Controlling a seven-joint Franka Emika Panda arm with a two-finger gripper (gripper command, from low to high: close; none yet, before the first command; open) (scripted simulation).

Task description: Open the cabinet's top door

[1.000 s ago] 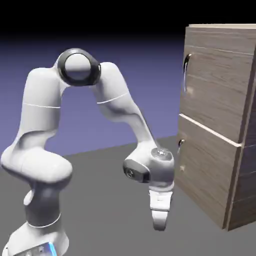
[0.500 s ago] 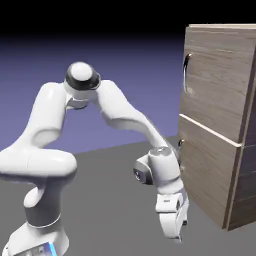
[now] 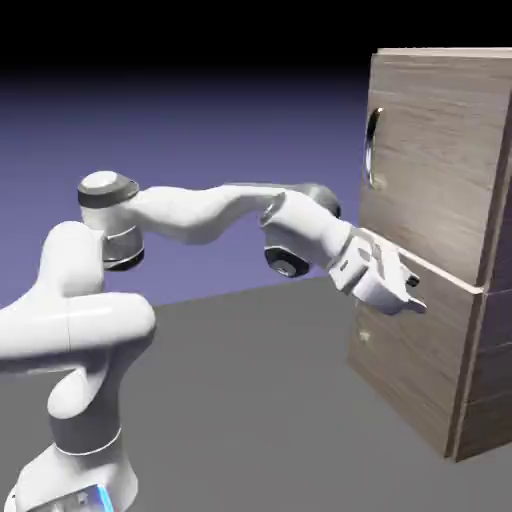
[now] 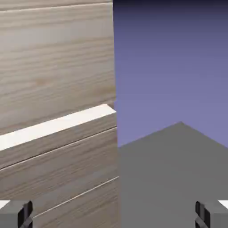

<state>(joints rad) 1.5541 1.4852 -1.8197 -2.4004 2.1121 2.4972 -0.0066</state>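
So the arm has swung way up and over in the last second. A moment ago the end effector [image 3: 412, 296] was hanging low near the counter [image 3: 250, 400], pointing down; now it's lifted and stretched out toward the cabinet [image 3: 440, 250], sitting right about at the seam between the two front panels. Its fingers are spread wide with nothing between them; in the hand view you can see both fingertips [image 4: 20, 213] far apart at the bottom corners, just cabinet wood and backdrop in between.

The top door [image 3: 440, 150] looks fully shut, flush with the cabinet front. Its curved metal handle [image 3: 371, 148] is up near the door's edge on the exterior view's left, well above where the end effector is right now. The hand view doesn't show the handle at all, only wood grain, a pale ledge and the cabinet's edge.

My read: big repositioning move done, but it's not lined up yet. It'd need to climb to handle height and get the fingers around that bar before any pulling happens.
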